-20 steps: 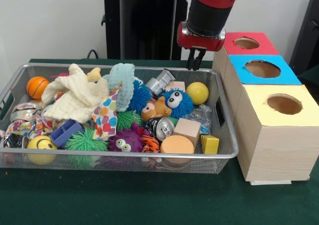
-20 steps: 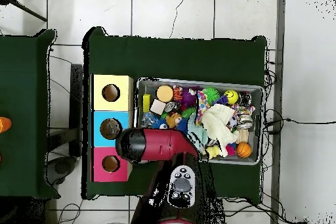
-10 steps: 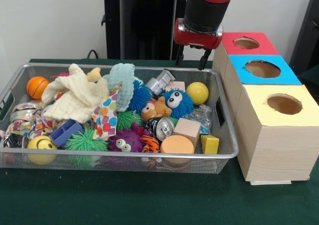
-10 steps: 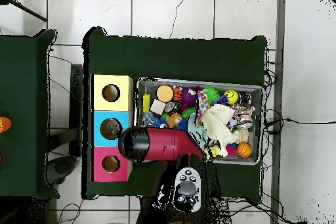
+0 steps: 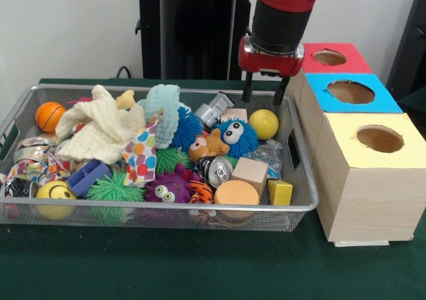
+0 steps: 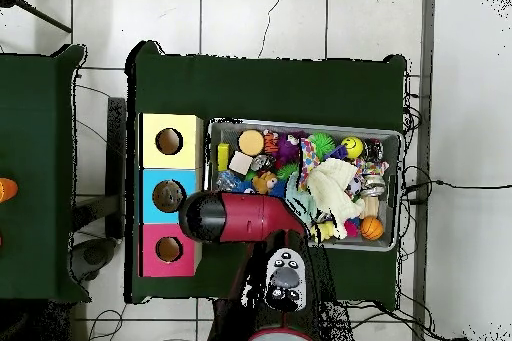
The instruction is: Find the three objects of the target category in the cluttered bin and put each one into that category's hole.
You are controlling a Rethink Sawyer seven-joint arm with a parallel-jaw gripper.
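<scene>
Green cloth covers the counter (image 5: 200,267), which carries a wire bin (image 5: 293,180) full of toys and, just beside it, a row of three wooden boxes with holes in their tops: red (image 5: 331,58), blue (image 5: 351,91) and yellow (image 5: 379,139). In the overhead view the same row reads yellow (image 6: 169,141), blue (image 6: 168,195), red (image 6: 168,249), with the arm (image 6: 245,217) lying across the bin's (image 6: 395,137) corner next to the blue box.

The fingers (image 5: 265,90) hang spread apart and hold nothing, at the bin's back corner next to the red box. Their tips stand level with the back rim. A yellow ball (image 5: 263,124) lies right below and slightly in front of them, apart from both tips. A silver toy car (image 5: 214,108) sits to the ball's left, a blue fuzzy toy (image 5: 236,137) with big eyes just in front of it.

Nearer the front lie a can (image 5: 217,171), a wooden cube (image 5: 250,173), an orange disc (image 5: 236,193) and a small yellow block (image 5: 280,192). An orange ball (image 5: 50,116) and a cream cloth (image 5: 103,130) fill the far end.
</scene>
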